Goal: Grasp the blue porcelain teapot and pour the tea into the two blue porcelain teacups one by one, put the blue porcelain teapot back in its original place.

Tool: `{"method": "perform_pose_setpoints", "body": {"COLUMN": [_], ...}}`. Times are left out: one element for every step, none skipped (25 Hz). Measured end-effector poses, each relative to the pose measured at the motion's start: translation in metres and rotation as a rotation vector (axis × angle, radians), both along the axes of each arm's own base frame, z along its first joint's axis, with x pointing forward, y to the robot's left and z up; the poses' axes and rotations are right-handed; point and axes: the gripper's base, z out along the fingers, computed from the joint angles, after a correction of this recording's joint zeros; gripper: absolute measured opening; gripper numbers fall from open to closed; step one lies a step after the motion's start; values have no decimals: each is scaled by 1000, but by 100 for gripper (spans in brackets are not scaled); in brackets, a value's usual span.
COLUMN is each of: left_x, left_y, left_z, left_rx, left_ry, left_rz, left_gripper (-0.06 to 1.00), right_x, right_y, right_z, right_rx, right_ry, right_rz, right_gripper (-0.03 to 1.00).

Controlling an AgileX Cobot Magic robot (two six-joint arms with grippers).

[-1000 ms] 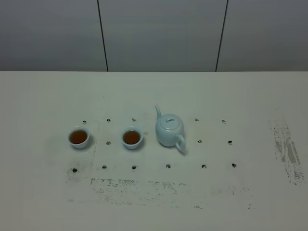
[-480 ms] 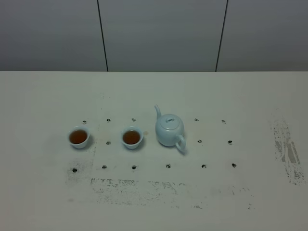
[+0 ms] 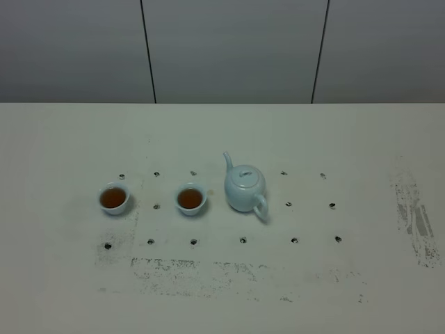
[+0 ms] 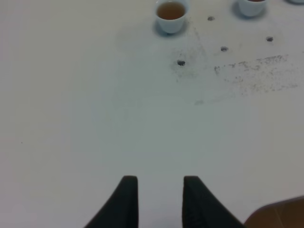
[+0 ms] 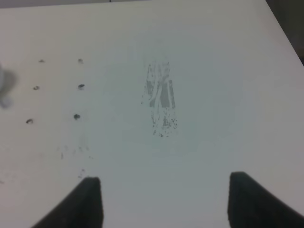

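The blue porcelain teapot (image 3: 245, 189) stands upright at the table's middle, lid on, spout to the back left, handle to the front right. The two blue porcelain teacups (image 3: 114, 199) (image 3: 190, 199) stand to its left, each holding brown tea. No arm or gripper shows in the high view. In the left wrist view my left gripper (image 4: 160, 190) is empty with a narrow gap between its fingers, far from the nearer cup (image 4: 170, 14) and the other cup (image 4: 251, 5). My right gripper (image 5: 164, 199) is wide open and empty over bare table; a pale blur (image 5: 4, 88) at the picture's edge is the teapot.
The white table (image 3: 348, 139) bears rows of small dark dots (image 3: 243, 240) and grey scuff marks (image 3: 417, 219) at the right and front. A grey panelled wall (image 3: 229, 49) runs behind. The table's far right edge (image 5: 280, 19) shows in the right wrist view.
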Motion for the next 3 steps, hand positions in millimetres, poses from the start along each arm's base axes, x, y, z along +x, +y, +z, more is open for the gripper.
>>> {"method": "perform_pose_setpoints", "body": {"left_x": [0, 0, 0], "left_y": [0, 0, 0], "left_z": [0, 0, 0], "left_rx": [0, 0, 0], "left_ry": [0, 0, 0], "left_rz": [0, 0, 0], "left_gripper": [29, 29, 29], "right_x": [0, 0, 0], "right_y": [0, 0, 0], "right_z": [0, 0, 0], "right_rx": [0, 0, 0], "right_ry": [0, 0, 0], "right_rz": [0, 0, 0], "right_gripper": [57, 57, 57]}}
